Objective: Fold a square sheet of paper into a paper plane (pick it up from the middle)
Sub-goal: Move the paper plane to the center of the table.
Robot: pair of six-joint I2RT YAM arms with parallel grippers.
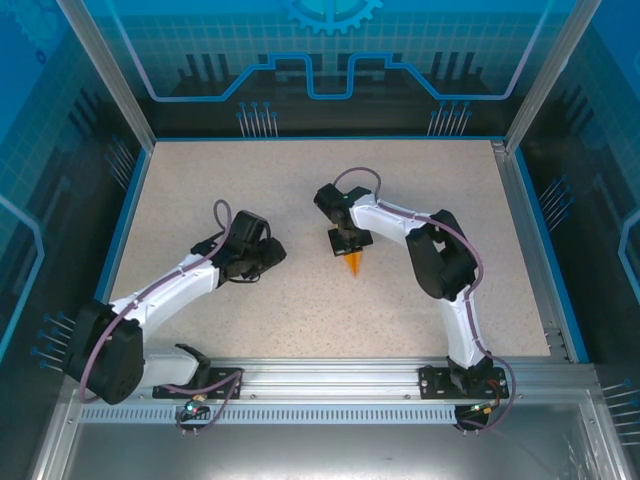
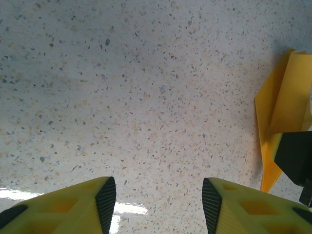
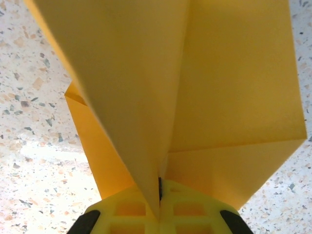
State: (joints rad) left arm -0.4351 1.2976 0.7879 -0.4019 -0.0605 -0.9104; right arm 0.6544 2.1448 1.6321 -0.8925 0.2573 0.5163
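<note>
Right gripper (image 3: pixel 160 204): I read it as pinched fully closed on the plane (image 3: pixel 185 97), with the centre ridge caught in the seam between the jaws and both wings fanning out beyond them.
Left gripper (image 2: pixel 158 200): jaws wide apart with nothing between the pads (image 2: pixel 106 202). It hangs over bare table (image 1: pixel 250 200), just to the left of the plane.
Plane: it looks folded already and sits mid-table in the right gripper's hold, with its sharp tip pointing toward the arm bases. I cannot tell whether the tip is touching the surface.
Task stage: my guess is that the folding is done and what remains is setting the plane down or handing it off.
Risk, slip: the hold is a narrow pinch on thin paper, so a quick wrist move could let the ridge slide out.
Risk, crumple: if I lower with the tip leading, it could jam into the table and buckle the nose.
Risk, unfolding: nothing I can see holds the wings down, so releasing from any height may let them spring open.
Risk, collision: the left gripper is near, and moving it across could clip a wing or hit the right gripper.
Risk, tear: if the left jaws grab a wing while the right ones are clamped, any pull between them could rip the paper.
</note>
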